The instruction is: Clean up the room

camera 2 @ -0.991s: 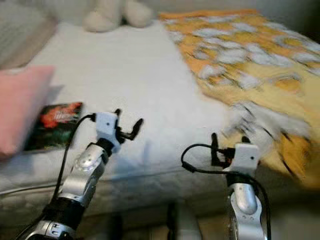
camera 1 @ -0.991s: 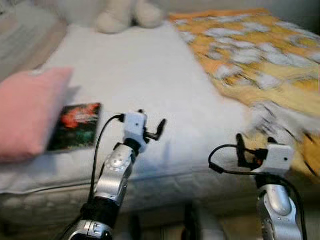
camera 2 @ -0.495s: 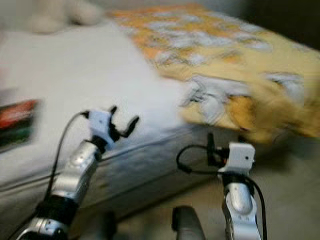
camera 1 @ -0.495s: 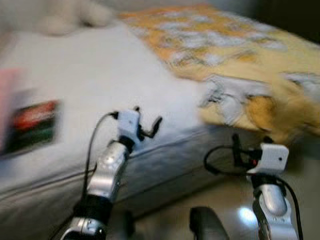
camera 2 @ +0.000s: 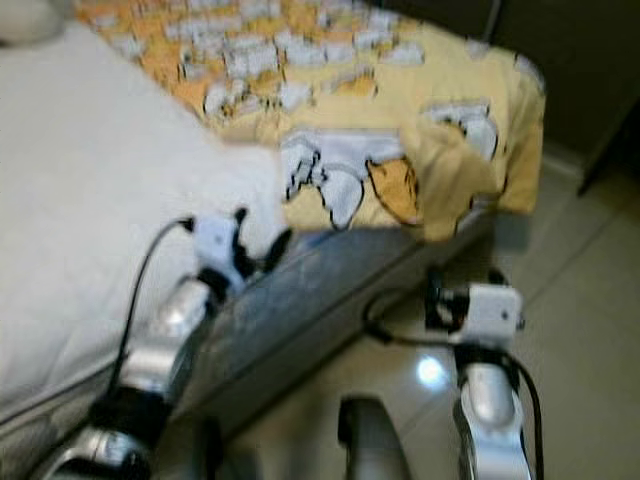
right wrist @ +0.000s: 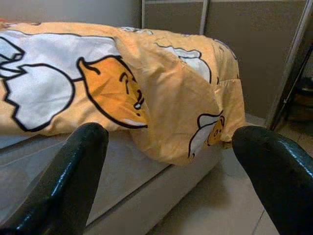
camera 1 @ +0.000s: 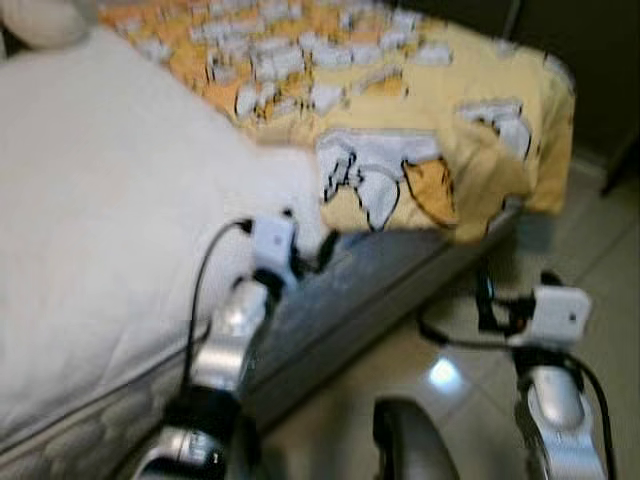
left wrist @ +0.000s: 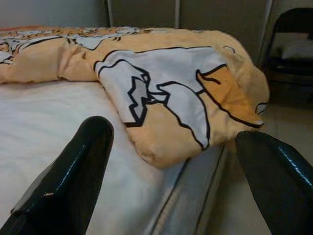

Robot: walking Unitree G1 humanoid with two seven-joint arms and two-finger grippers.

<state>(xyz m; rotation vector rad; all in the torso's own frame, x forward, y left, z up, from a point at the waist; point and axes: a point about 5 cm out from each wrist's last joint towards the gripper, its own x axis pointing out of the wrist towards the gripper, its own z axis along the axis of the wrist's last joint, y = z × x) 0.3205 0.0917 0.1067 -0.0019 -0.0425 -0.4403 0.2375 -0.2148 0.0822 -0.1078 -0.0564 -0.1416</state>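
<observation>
Here the left gripper (camera 1: 305, 255) sits in the middle of the left eye view, just at the edge of the mattress (camera 1: 110, 230), and its wrist view shows the two black fingers (left wrist: 68, 181) spread wide apart with nothing between them. The right gripper (camera 1: 487, 300) is in the lower right of the frame, over the tiled floor (camera 1: 600, 230) beside the bed, and its fingers (right wrist: 63, 181) are also parted and empty. Both point toward the yellow blanket (camera 1: 400, 120), which lies rumpled across the upper half of the picture, with one corner folded over itself and hanging down past the side of the mattress. I judge this blanket to be the thing to tidy now, because it is bunched on one part of the bed while the white sheet in the left of the frame is bare. The open fingers suggest the robot prepares to take the hanging corner, the left one from above the mattress and the right one from below.
</observation>
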